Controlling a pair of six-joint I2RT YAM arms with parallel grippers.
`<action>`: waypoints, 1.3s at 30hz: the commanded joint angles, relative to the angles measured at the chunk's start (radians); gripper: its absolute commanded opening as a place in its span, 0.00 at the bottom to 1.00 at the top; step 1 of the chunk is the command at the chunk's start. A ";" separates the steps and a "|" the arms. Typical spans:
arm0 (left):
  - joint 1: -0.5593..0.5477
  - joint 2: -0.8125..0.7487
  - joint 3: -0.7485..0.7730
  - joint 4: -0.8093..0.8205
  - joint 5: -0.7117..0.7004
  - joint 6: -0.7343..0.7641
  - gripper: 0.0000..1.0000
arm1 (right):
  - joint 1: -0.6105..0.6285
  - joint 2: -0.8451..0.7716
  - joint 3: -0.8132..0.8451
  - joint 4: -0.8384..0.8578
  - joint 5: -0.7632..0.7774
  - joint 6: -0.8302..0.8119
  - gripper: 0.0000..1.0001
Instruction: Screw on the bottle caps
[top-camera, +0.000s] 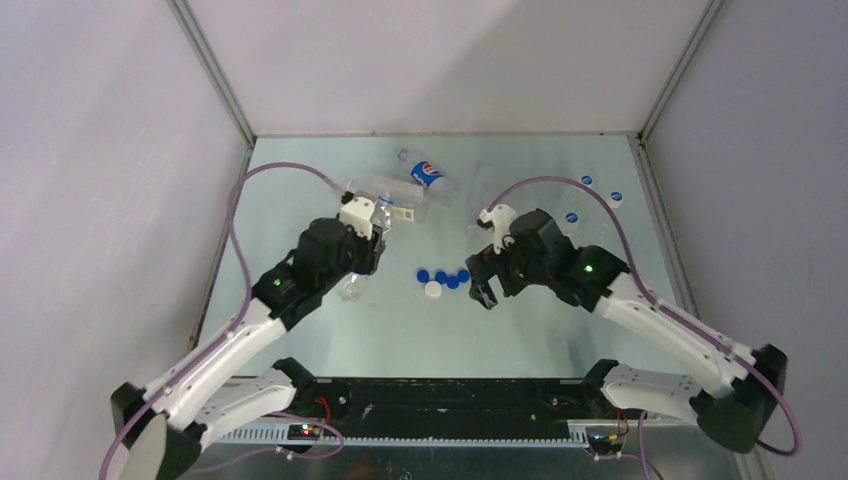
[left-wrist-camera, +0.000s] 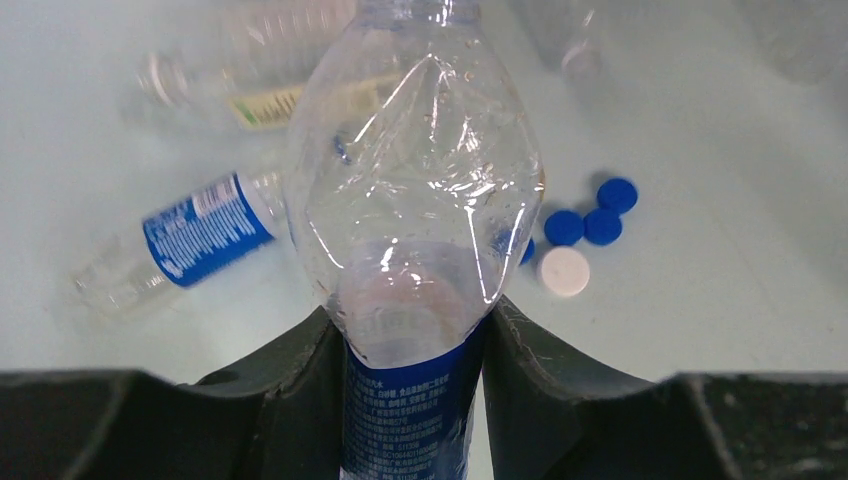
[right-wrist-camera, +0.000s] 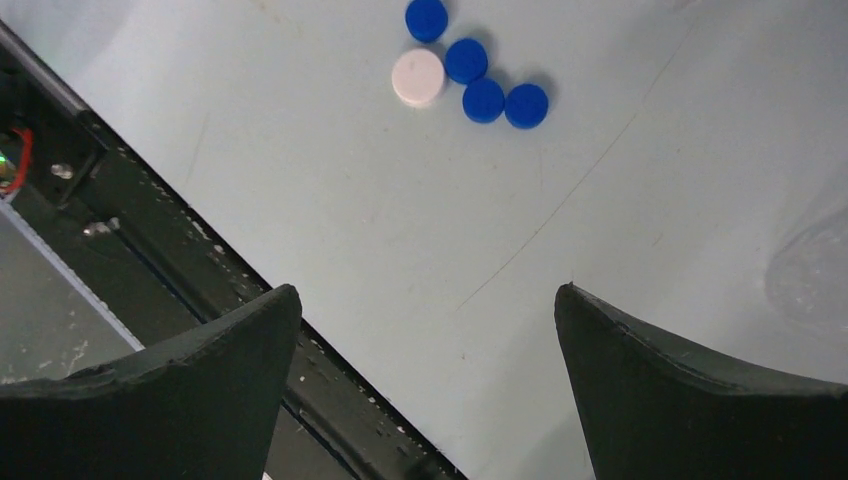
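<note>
Worktop (top-camera: 330, 340): pale blue-green sheet, closed in by white panels at the back and both sides.
Held bottle (left-wrist-camera: 415, 200): clear and crumpled, with a blue wrap label on the end nearest the left wrist.
Long axis: runs straight away from the left wrist camera, labelled body near, shoulder and neck far. The frame edge cuts off the mouth, so I cannot tell whether it is capped.
Left hand (left-wrist-camera: 410, 315): pinching the held bottle across its labelled body, one finger pressed on each side.
Bottle caps (left-wrist-camera: 564, 271): one white and four blue, lying flat in a tight cluster just right of the held bottle in the left wrist view. One blue cap is partly hidden behind it.
Blue-labelled bottle (left-wrist-camera: 200, 235): on its side to the left of the held bottle, its long axis slanting across that view.
Pale-labelled bottle (left-wrist-camera: 250, 90): also on its side, beyond the held bottle and to its left, blurred.
Right hand (right-wrist-camera: 425, 300): spread wide and holding nothing, above bare worktop, on the far side of the caps from the held bottle.
</note>
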 joint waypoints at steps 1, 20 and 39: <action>-0.002 -0.138 -0.059 0.131 0.030 0.120 0.45 | -0.004 0.120 0.020 0.073 0.040 0.036 0.99; -0.003 -0.466 -0.330 0.583 -0.014 0.274 0.45 | -0.052 0.622 0.190 0.092 0.360 0.652 0.86; -0.004 -0.589 -0.370 0.585 -0.066 0.263 0.46 | -0.032 0.950 0.464 -0.153 0.444 1.056 0.75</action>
